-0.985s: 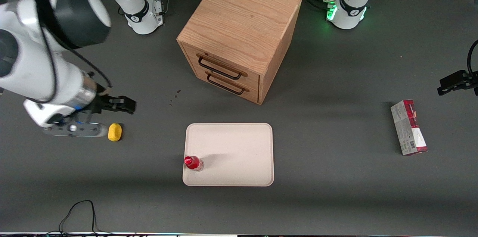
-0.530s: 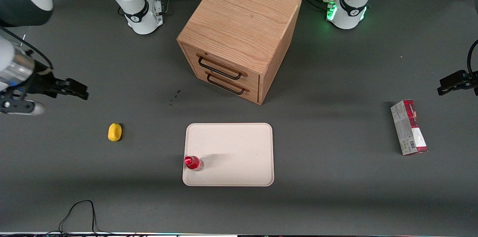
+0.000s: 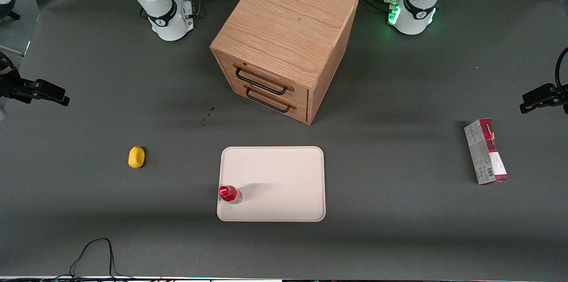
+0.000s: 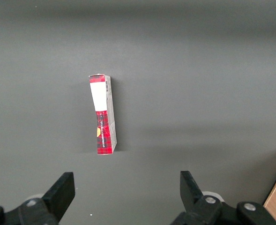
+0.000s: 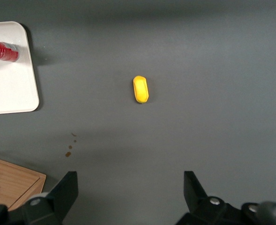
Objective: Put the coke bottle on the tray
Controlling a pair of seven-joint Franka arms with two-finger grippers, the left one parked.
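The small red coke bottle (image 3: 230, 194) stands upright on the cream tray (image 3: 279, 184), in the tray's corner nearest the front camera on the working arm's side. The right wrist view shows the bottle (image 5: 2, 50) on the tray (image 5: 11, 89). My gripper (image 3: 44, 91) is high above the table at the working arm's end, far from the tray. It is open and empty, with its fingers (image 5: 63, 190) spread wide over bare table.
A wooden drawer cabinet (image 3: 284, 42) stands farther from the front camera than the tray. A yellow lump (image 3: 136, 157) lies between my gripper and the tray. A red-and-grey carton (image 3: 486, 152) lies toward the parked arm's end.
My gripper has drawn away from the yellow lump, rising and moving out toward the working arm's end of the table. The bottle and tray have not moved.
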